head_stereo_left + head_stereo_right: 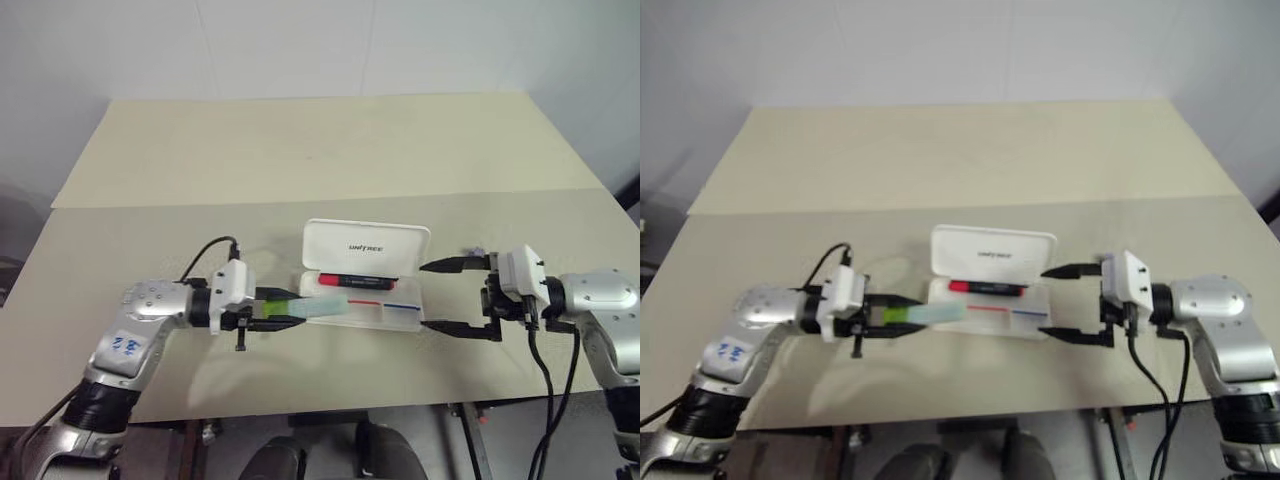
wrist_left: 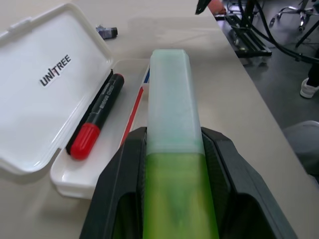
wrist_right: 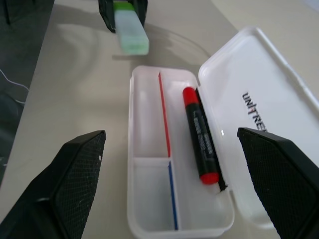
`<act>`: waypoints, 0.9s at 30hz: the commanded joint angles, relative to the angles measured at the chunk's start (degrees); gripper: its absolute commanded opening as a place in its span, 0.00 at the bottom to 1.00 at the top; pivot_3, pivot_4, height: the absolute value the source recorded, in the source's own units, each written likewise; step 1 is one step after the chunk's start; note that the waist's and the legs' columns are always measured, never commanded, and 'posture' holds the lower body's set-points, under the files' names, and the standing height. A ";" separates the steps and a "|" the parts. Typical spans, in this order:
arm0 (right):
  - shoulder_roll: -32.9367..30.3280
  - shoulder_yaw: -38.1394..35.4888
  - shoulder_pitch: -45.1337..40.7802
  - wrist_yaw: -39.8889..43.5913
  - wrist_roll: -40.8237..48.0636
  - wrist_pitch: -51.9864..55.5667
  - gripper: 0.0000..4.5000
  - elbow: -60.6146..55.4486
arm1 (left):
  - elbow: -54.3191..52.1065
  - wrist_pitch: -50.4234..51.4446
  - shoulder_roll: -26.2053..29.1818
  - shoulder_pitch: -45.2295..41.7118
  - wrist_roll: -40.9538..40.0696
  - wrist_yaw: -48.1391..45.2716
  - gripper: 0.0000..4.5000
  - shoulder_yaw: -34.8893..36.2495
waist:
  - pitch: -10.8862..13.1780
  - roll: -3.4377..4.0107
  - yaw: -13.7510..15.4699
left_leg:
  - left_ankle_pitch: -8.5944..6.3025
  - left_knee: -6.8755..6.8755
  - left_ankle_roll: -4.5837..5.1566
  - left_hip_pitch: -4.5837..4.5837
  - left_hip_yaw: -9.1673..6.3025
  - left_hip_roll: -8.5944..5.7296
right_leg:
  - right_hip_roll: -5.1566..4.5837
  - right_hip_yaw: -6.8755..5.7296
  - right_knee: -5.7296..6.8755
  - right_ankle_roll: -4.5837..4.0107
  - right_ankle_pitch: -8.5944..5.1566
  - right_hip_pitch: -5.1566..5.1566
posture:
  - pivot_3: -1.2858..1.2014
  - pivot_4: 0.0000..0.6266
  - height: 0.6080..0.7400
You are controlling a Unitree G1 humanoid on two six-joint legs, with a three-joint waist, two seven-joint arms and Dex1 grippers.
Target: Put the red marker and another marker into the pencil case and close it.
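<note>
Beige table (image 1: 330, 160) bears the open case (image 1: 362, 300), red marker (image 1: 357, 281) inside. At nine o'clock, left gripper (image 1: 290, 308) pinches the green marker (image 1: 322, 306), likely for insertion; at three, right gripper (image 1: 432, 296) waits spread.

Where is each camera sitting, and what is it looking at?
Head cameras: look down over the table; both arms show, the left gripper holding the green marker.
Left wrist camera: looks along the green marker toward the pencil case; its fingers show.
Right wrist camera: looks between the open right gripper at the case.
Shared: the red marker inside the case.
</note>
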 commanded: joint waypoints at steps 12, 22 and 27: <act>-2.53 -7.39 7.38 -5.60 2.58 2.33 1.00 -9.13 | 14.66 -9.43 -8.39 -9.27 6.62 -2.43 0.25 -5.52 | -0.01 -0.06 0.20 | 0.00 0.32 0.00 -0.10 0.00 -0.03 | -0.01 -0.05 0.04 0.04 0.02 0.06 | 0.52 0.24 1.00; -2.15 -7.35 8.45 -8.02 2.58 2.38 1.00 -10.90 | 20.47 -12.39 -11.29 -12.10 9.26 -3.54 0.25 -7.33 | -0.02 -0.10 0.29 | 0.00 0.42 0.00 -0.15 -0.03 -0.03 | -0.02 -0.08 0.05 0.07 0.04 0.06 | 0.52 0.24 1.00; -2.04 -7.07 8.41 -9.08 2.57 2.35 1.00 -11.34 | 21.76 -11.60 -12.03 -12.66 9.08 -4.46 0.25 -7.40 | -0.03 -0.11 0.22 | 0.00 0.45 0.00 -0.18 -0.03 -0.04 | -0.01 -0.09 0.05 0.09 0.05 0.06 | 0.52 0.24 1.00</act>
